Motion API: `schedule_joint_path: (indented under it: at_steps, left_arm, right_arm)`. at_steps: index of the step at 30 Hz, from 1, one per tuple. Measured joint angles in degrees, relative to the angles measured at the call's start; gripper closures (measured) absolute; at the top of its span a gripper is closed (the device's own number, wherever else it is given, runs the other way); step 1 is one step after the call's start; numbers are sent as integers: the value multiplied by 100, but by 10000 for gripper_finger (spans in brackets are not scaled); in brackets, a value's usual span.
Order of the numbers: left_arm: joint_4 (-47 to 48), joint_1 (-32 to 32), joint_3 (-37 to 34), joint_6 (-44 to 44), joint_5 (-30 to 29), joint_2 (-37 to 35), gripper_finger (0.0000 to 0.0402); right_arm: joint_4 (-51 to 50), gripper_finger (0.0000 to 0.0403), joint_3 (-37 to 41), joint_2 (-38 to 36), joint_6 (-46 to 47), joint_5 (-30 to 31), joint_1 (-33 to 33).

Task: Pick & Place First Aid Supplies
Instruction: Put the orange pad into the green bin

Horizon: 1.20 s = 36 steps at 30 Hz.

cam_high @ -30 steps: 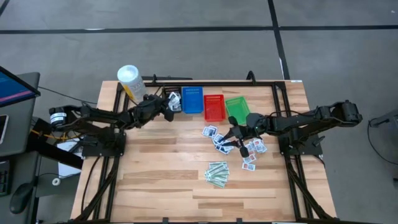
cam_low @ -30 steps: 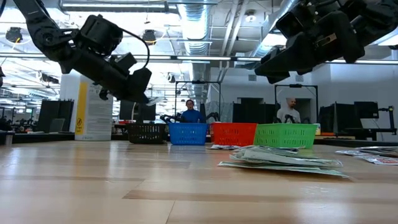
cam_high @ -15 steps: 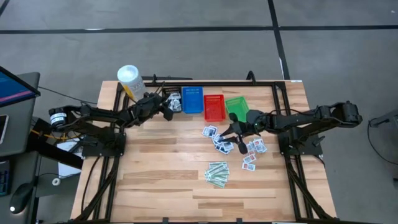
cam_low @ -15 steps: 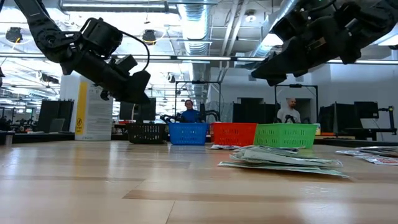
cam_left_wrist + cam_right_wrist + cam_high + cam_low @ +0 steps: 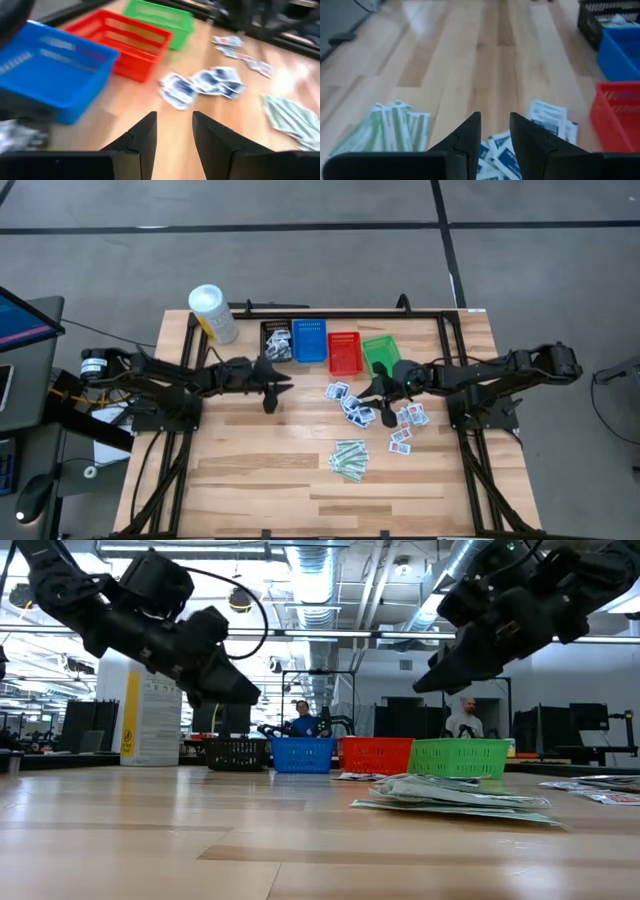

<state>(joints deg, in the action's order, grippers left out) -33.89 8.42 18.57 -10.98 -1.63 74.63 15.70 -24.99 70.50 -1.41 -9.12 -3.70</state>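
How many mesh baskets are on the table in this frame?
4, in a row at the table's far edge: black basket with packets inside, blue basket, red basket, green basket. None seems hidden.

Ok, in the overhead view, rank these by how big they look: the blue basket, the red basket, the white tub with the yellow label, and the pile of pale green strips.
1. Blue mesh basket, red mesh basket: look about alike, so no ranking between them.
2. Tall white cylindrical tub with yellow label, though it stands nearer the camera, so unsure.
3. Pile of narrow pale-green strips.
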Motion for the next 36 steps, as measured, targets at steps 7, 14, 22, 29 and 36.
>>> schedule_joint_path:
  at_steps: [7, 14, 22, 29, 36]
  left_arm:
    - [-262, -644, 0, 2, -237, 0, 284]
    - [-725, -1097, 0, 2, -266, 0, 286]
    - [-778, -1507, 0, -8, -807, 0, 286]
    - [-869, -1589, 0, 39, -1082, 0, 286]
    - [-905, -1586, 0, 66, -1084, 0, 286]
  right_arm:
    - [-91, 305, 0, 0, 339, 64, 407]
    - [-649, 305, -2, 0, 361, 494, 776]
    - [-2636, 305, 0, -112, 888, 934, 1045]
    - [-3717, 305, 0, -669, 1237, 1721, 1278]
    - [-4290, 305, 14, -1864, 1399, 2167, 1694]
